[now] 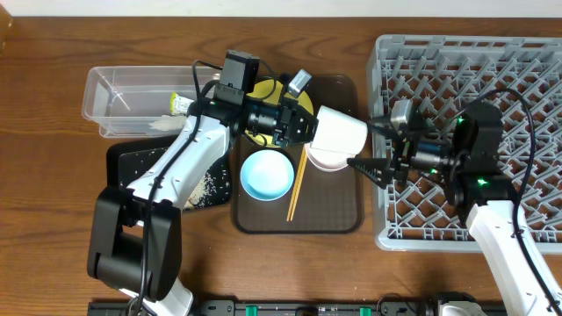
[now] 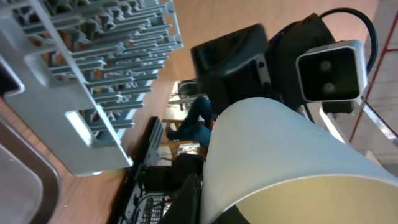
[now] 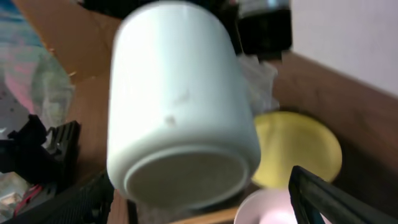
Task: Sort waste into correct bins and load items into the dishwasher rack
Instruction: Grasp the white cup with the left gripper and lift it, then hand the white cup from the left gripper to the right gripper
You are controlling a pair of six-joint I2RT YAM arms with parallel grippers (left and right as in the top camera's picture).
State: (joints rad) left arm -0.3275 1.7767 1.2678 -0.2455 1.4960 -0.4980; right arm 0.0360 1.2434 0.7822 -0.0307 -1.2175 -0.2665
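— Where's the white cup (image 1: 341, 133)?
— Sideways in the air over the brown tray (image 1: 338, 219). The left gripper (image 1: 309, 125) is clamped on its mouth end. Its base faces the right gripper (image 1: 364, 142), whose fingers are spread wide and empty.
— How will it handle?
— Probably stiff, light, glossy and breakable. Grip across the wall near the base.
— Any writing?
— None legible.

Smooth glossy white cup (image 3: 180, 99); grey plastic rack (image 1: 492, 70); wood-grain table (image 1: 53, 175).
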